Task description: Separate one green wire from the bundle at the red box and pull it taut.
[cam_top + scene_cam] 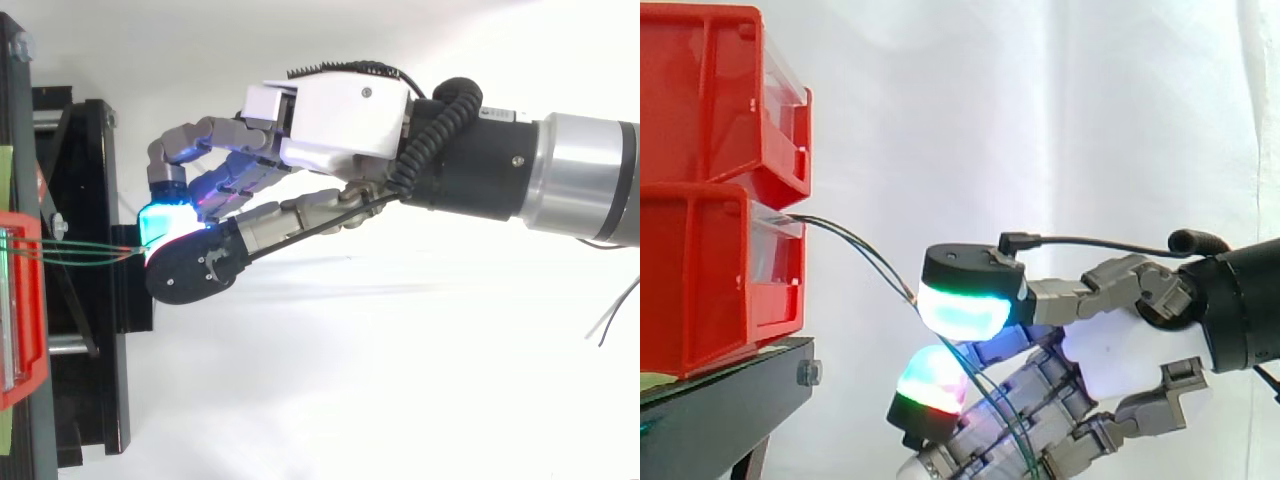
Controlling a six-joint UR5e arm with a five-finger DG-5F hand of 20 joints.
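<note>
Two red bins are stacked at the left, and thin green wires (860, 248) come out at the top of the lower bin (700, 290). They run in a slack arc, down and to the right, to my hand (1110, 360). From above, the wires (80, 252) leave the red box (25, 300) and end between my fingertips (160, 222). The hand (340, 120) reaches in from the right, fingers curled, with the thumb pad and a finger pad pinched on the wires. Below the pinch, wire slack loops down past the fingers (990, 400). How many strands are held I cannot make out.
The bins rest on a black stand (720, 400) whose frame (90, 330) lies just left of my fingertips. The upper red bin (700, 100) overhangs the wire exit. Loose wire ends (615, 315) hang at the right edge. A white curtain is behind.
</note>
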